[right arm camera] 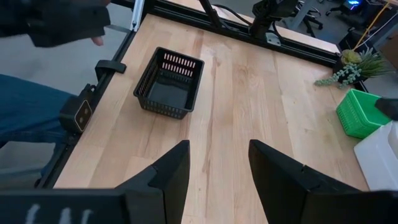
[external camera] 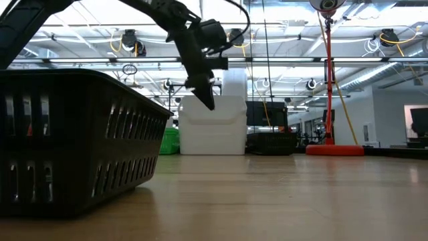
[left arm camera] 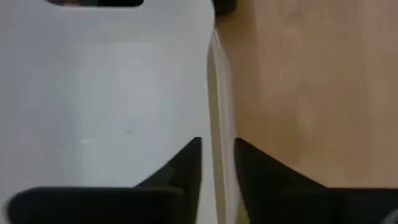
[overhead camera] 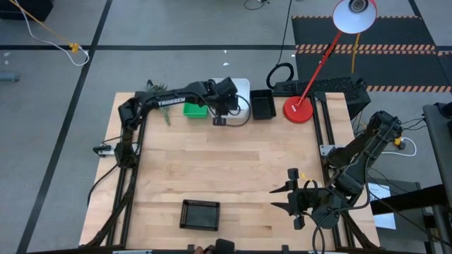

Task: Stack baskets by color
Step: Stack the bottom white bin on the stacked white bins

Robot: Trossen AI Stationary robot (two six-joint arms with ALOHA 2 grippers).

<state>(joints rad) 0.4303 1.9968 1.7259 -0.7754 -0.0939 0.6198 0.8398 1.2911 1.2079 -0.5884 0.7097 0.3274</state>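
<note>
A white basket (overhead camera: 242, 88) stands at the table's far edge, with a green basket (overhead camera: 195, 110) to its left and a black basket (overhead camera: 263, 104) to its right. Another black basket (overhead camera: 200, 214) sits alone near the front edge, its bottom on the wood. My left gripper (overhead camera: 222, 106) reaches to the white basket and stands a little open over the wall (left arm camera: 214, 93) on its near side. One finger is inside the basket, the other outside over the wood. My right gripper (right arm camera: 219, 149) hangs open above the table's near right, holding nothing. My left gripper straddles the white basket's wall (left arm camera: 216, 127) from above, slanting down, one finger (left arm camera: 186, 165) inside and one finger (left arm camera: 261, 168) outside. Whether the fingers touch the wall I cannot tell. The basket rests on the table.
A red lamp base (overhead camera: 298, 110) stands right of the far black basket, its pole leaning over the table's back corner. A small green plant (overhead camera: 159, 95) lies far left. A person's bare hand (right arm camera: 62, 22) shows beyond the near edge. Bare wood fills the middle.
</note>
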